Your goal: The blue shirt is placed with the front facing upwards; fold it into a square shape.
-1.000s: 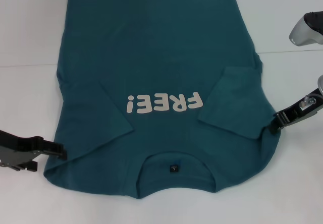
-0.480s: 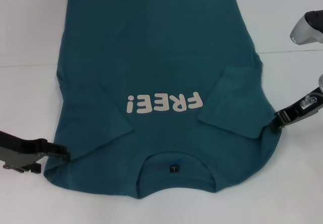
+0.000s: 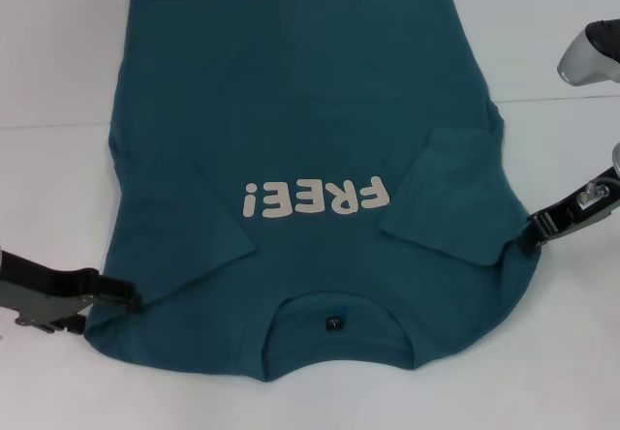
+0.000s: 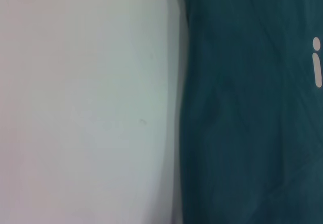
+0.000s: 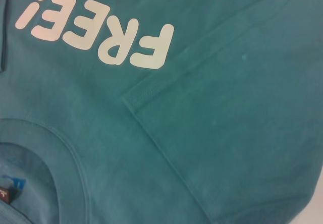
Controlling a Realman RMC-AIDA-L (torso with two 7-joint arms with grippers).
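Note:
The blue shirt (image 3: 310, 110) lies flat on the white table, front up, collar towards me, both sleeves folded in over the chest. Its white "FREE!" lettering (image 3: 317, 199) reads upside down, and a small black neck label (image 3: 333, 322) shows inside the collar. My left gripper (image 3: 124, 296) lies low at the shirt's near left shoulder edge, its tip touching or just over the cloth. At the right shoulder edge, beside the folded sleeve, sits my right gripper (image 3: 531, 229). The left wrist view shows the shirt's side edge (image 4: 247, 133). The lettering (image 5: 96, 35) and folded sleeve (image 5: 227, 108) fill the right wrist view.
The white table (image 3: 58, 62) extends on both sides of the shirt and in front of the collar. A grey-white part of my right arm (image 3: 591, 52) hangs over the table at the far right. The shirt's hem reaches the picture's far edge.
My left gripper has slid a little to the right, further over the shirt's shoulder edge. The right gripper and the shirt have not moved.

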